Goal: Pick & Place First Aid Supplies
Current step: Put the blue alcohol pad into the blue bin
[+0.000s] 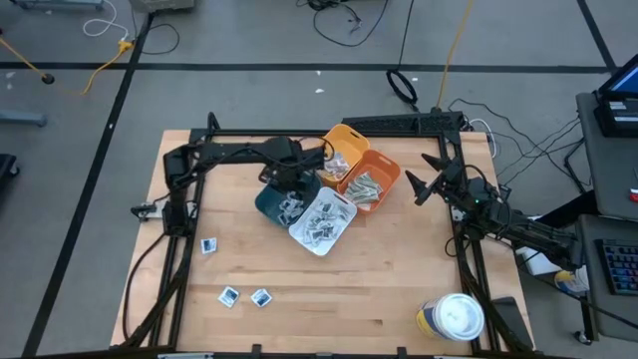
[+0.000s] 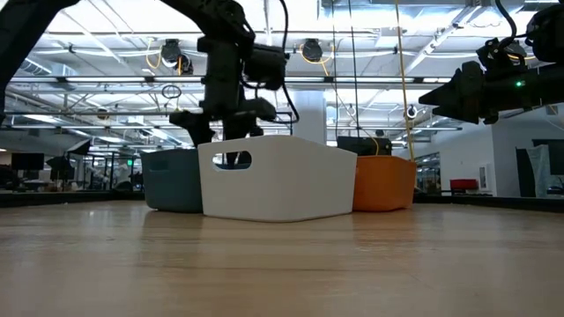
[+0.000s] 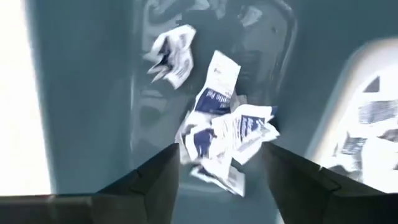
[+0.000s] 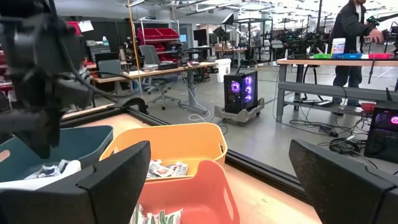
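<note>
Blue-and-white first aid packets (image 3: 224,134) lie crumpled on the floor of the teal bin (image 1: 267,204). My left gripper (image 3: 221,152) points down into that bin, open, a finger on either side of the packets and above them. More packets fill the white bin (image 1: 321,221), the orange bin (image 1: 371,181) and the yellow bin (image 1: 344,150). Three loose packets (image 1: 208,245) (image 1: 229,295) (image 1: 261,297) lie flat on the table near its left front. My right gripper (image 4: 217,155) waits open and level at the table's right side.
The bins stand close together at the table's middle, toward the far edge. A round white-lidded tub (image 1: 459,317) stands at the near right corner. A black frame (image 1: 469,259) borders the table. Bare wood lies between the bins and the near edge.
</note>
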{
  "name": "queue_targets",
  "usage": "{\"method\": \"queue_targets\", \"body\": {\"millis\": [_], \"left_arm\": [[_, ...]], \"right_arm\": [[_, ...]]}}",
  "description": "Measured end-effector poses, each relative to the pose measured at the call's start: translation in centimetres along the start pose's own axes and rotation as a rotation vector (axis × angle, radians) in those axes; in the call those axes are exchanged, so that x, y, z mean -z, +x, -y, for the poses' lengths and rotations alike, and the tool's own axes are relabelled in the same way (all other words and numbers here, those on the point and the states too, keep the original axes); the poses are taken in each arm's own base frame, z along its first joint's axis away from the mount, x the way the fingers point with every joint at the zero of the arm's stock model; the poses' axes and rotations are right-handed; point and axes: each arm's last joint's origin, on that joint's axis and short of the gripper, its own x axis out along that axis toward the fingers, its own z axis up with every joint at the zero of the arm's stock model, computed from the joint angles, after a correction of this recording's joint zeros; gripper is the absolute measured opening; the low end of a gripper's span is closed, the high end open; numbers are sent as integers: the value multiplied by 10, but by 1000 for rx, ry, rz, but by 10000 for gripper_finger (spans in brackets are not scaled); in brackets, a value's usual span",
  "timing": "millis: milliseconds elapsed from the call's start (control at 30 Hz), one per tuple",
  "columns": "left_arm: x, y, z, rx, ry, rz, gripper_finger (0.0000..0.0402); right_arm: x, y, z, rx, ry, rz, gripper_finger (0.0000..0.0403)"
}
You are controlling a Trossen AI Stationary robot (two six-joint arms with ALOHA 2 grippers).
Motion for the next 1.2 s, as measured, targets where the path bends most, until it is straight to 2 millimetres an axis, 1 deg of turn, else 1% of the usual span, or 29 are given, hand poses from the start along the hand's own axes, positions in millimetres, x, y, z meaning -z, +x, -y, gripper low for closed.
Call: {"method": "queue_targets", "body": {"millis": [167, 233, 333, 433, 500, 667, 900, 1067, 1200], "left_arm": [[7, -20, -4, 38, -136, 29, 249], [10, -29, -6, 65, -189, 41, 249], [13, -36, -8, 85, -267, 43, 245], [19, -43, -9, 102, -282, 47, 238], [26, -43, -3, 101, -265, 41, 234], [60, -37, 20, 68, -233, 4, 235], [111, -30, 49, 39, -179, 19, 241], [153, -22, 63, 18, -139, 4, 241], [186, -14, 69, -7, -117, -6, 241]], "right_arm": [[0, 0, 0, 0, 0, 0, 377], [0, 0, 0, 0, 0, 0, 377], [0, 0, 0, 0, 0, 0, 377], [0, 0, 0, 0, 0, 0, 377], [0, 0, 0, 0, 0, 0, 377], [0, 0, 0, 0, 0, 0, 377], [0, 0, 0, 0, 0, 0, 377], [0, 0, 0, 0, 0, 0, 377], [0, 0, 0, 0, 0, 0, 377]]}}
